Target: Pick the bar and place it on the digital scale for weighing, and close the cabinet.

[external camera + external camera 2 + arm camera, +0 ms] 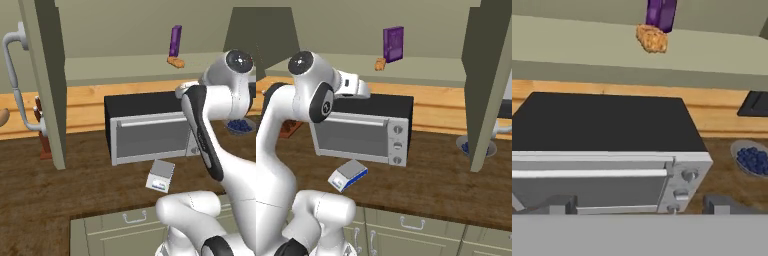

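Observation:
The tan speckled bar [651,38] lies on the shelf inside the open cabinet [125,67], right in front of an upright purple box [660,12]. It also shows as the bar [176,62] and the bar [380,63] in the base views. The digital scale [160,175] sits on the wooden counter in front of the toaster oven, also seen as the scale [348,175]. My gripper [642,205] hovers in front of the oven, higher than its top and short of the bar. It is open, its fingertips [559,205] wide apart with nothing between them. Both cabinet doors [47,75] [488,75] stand swung out.
A silver-and-black toaster oven [145,127] stands on the counter below the shelf. A bowl of blueberries [753,159] sits to its right. A reddish-brown block [42,135] stands behind the left door. Grey-green drawers [125,225] run along the counter's front.

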Controlling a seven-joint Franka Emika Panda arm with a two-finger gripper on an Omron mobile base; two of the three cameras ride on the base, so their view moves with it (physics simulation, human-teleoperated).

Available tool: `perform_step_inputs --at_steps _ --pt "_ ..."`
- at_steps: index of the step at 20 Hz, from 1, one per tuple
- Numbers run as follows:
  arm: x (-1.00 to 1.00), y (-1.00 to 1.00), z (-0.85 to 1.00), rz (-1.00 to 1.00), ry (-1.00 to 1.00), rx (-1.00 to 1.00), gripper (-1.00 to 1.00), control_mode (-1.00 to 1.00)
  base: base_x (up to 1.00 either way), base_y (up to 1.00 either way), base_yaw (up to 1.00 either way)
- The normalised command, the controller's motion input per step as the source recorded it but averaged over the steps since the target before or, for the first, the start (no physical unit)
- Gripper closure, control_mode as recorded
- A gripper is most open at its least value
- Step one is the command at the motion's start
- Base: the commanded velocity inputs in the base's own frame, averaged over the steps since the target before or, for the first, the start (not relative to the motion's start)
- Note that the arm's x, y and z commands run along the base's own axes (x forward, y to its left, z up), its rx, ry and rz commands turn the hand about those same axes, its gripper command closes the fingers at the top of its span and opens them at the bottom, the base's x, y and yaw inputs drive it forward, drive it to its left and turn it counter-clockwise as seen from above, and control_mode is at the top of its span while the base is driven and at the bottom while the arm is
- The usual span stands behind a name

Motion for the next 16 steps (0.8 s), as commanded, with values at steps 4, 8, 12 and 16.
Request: perform_step_inputs --at_steps 4,8,12,16 --pt "0.00 -0.47 0.63 0.00 0.00 0.25 -1.00 -1.00 0.00 0.00 0.00" --pt "0.12 -0.40 0.64 0.00 0.00 0.24 -1.00 -1.00 0.00 0.00 0.00" --pt "0.32 -0.05 0.24 0.00 0.00 0.06 -1.00 -1.00 0.00 0.00 0.00" --pt "0.66 0.01 0.00 0.00 0.00 0.00 -1.00 -1.00 0.00 0.00 0.00"
